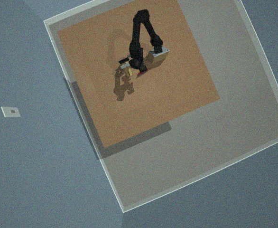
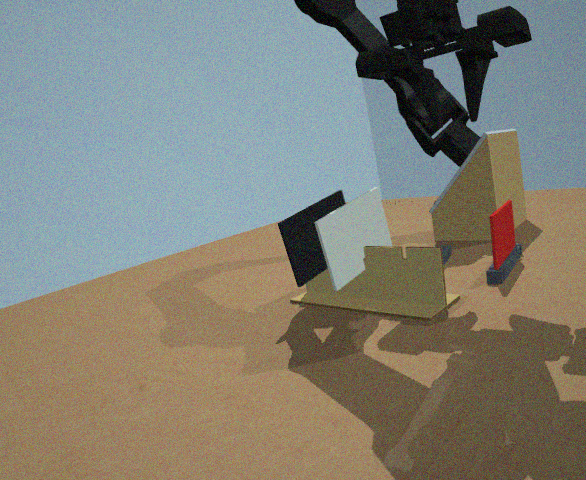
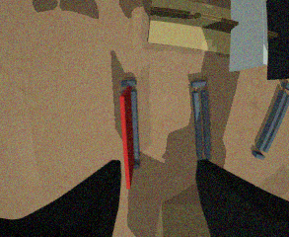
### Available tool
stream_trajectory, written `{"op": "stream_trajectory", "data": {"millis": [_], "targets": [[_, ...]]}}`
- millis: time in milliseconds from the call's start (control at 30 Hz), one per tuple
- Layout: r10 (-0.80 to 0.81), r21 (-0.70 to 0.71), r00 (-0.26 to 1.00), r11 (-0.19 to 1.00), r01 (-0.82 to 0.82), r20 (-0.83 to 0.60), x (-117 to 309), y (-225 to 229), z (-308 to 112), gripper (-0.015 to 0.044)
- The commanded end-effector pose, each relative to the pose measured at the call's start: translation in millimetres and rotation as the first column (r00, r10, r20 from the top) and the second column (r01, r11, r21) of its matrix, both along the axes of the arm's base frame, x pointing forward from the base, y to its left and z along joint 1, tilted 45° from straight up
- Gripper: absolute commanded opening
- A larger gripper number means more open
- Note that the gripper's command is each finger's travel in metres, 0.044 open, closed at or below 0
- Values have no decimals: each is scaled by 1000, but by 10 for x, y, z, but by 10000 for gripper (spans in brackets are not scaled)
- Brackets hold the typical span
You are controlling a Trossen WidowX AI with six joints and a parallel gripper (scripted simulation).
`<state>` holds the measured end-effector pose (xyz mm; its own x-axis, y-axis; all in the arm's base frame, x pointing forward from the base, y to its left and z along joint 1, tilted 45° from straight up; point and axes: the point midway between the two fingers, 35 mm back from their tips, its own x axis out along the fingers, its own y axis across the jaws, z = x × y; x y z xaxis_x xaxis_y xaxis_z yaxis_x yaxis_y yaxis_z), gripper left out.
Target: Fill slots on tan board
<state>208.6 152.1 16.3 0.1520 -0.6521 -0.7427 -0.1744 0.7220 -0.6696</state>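
Black board (image 1: 124, 60) (image 2: 306, 240) (image 3: 285, 39) and white board (image 1: 125, 65) (image 2: 352, 237) (image 3: 249, 35) stand crosswise on the tan board (image 2: 412, 276) (image 3: 188, 37); the slot toward its right end is open; above and beyond, the fingers are spread, holding nothing; furthest right, the red board (image 1: 142, 72) (image 2: 502, 233) (image 3: 127, 133) stands upright in its holder (image 2: 504, 268) (image 3: 136, 133) on the worktop (image 1: 163, 98) (image 2: 179, 413) (image 3: 60, 123).

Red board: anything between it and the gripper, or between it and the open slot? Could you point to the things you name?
Nothing visible stands between the open gripper (image 2: 438, 108) (image 3: 159, 165) and the red board (image 2: 502, 235) (image 3: 127, 133), nor between that board and the open slot (image 2: 404, 253); the white board (image 2: 350, 237) (image 3: 249, 35) stands beyond the slot.
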Motion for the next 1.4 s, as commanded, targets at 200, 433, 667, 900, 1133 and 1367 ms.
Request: {"op": "stream_trajectory", "data": {"millis": [200,433,667,900,1133,1367], "targets": [[22,-47,999,999,-23,-40,-701,83,-194,180],[22,-47,999,999,-24,-39,-619,-237,-549,180],[22,-49,999,999,-23,-38,-596,-388,-664,180],[22,-49,999,999,-23,-38,-572,-494,-769,180],[22,-49,999,999,-23,-38,-558,-558,-833,180],[22,-50,999,998,-23,-38,-541,-639,-915,180]]}}
